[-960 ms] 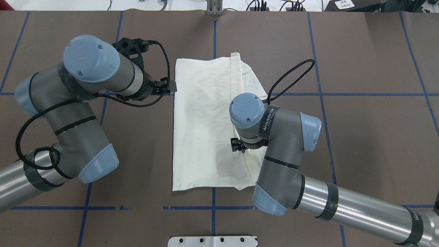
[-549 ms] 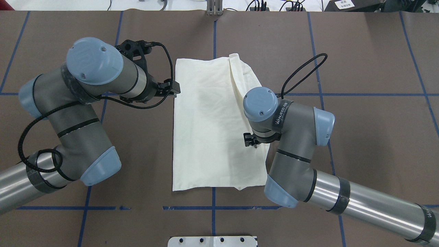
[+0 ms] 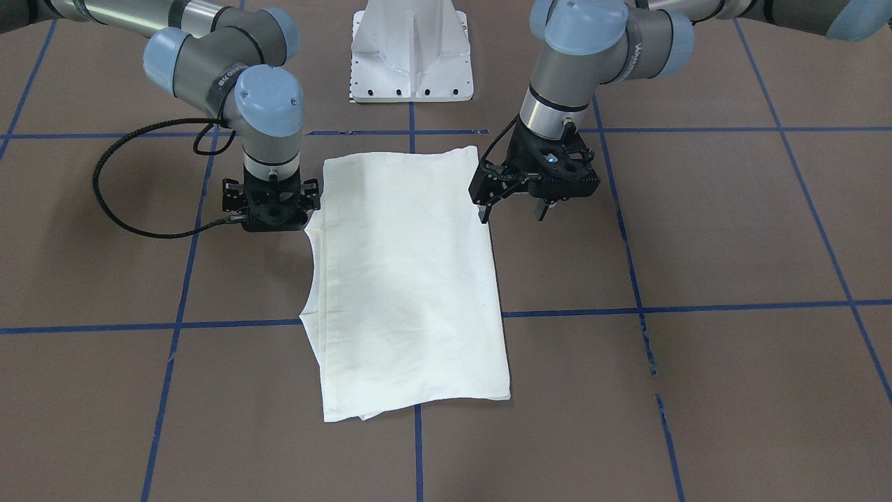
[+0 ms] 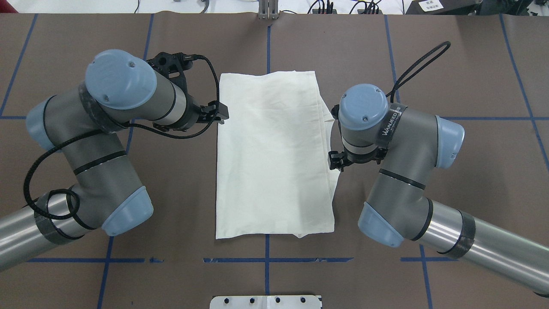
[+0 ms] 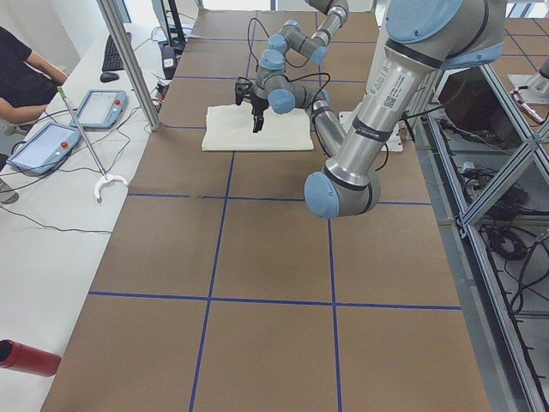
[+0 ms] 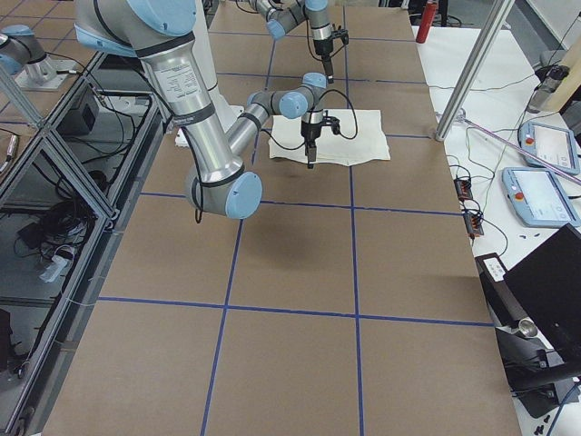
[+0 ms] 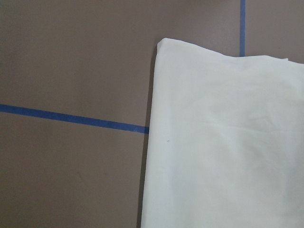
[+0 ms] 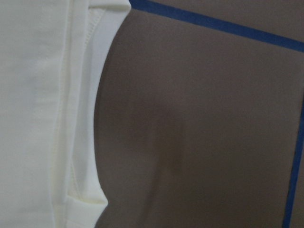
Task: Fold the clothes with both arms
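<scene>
T-shirt folded to rectangle, flat on table, between both grippers; only front view shows left gripper fingers spread, empty, just beside shirt edge; right gripper at opposite edge; overhead view hides it under right arm; it is open, released; right wrist view shows stacked seamed layers.

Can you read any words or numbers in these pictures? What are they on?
"WANJEED": on the black band round the right arm.
Sticker on the left arm: too small to read.
Folded shirt: no lettering shows.
</scene>
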Motion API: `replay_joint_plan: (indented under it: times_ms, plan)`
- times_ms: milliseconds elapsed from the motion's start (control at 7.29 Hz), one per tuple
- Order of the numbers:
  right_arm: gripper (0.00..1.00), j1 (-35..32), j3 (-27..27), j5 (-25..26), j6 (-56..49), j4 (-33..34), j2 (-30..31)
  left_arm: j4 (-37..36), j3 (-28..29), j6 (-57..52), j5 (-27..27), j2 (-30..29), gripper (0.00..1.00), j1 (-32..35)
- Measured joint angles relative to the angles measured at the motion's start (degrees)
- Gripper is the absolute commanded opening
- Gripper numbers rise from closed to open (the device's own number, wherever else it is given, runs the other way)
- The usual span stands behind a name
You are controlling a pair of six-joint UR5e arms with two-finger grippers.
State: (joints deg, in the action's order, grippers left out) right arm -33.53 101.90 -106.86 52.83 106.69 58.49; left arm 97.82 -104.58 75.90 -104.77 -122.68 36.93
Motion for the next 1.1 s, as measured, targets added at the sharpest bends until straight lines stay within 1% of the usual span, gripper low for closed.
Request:
replay_joint_plan:
  times_ms: [137, 412, 549, 686, 823, 1098]
  plan:
    - [1.00, -0.44, 1.94, -0.91, 0.14, 0.23, -0.78, 1.07, 0.17, 1.75, 0.01, 0.32, 1.00, -1.46]
    - [1.00, -0.88, 8.55, -2.03, 1.77, 0.24, -0.98, 8.65, 0.58, 14.12, 0.31, 3.04, 0.99, -7.93]
    - [1.00, -0.97, 11.13, -2.42, 2.90, 0.21, -0.71, 10.66, 0.49, 20.92, 0.83, 4.02, 0.96, -11.15]
    - [1.00, -0.92, 12.38, -2.70, 4.31, -0.24, -0.51, 9.55, 0.24, 26.68, 2.06, 4.28, 0.93, -14.11]
    - [1.00, -0.91, 12.83, -3.21, 5.66, -1.64, -0.22, 6.16, -0.13, 30.76, 4.29, 4.13, 0.92, -16.93]
    - [1.00, -0.91, 12.93, -4.33, 7.52, -4.39, 0.36, 1.10, -0.46, 34.42, 7.34, 4.18, 0.89, -20.00]
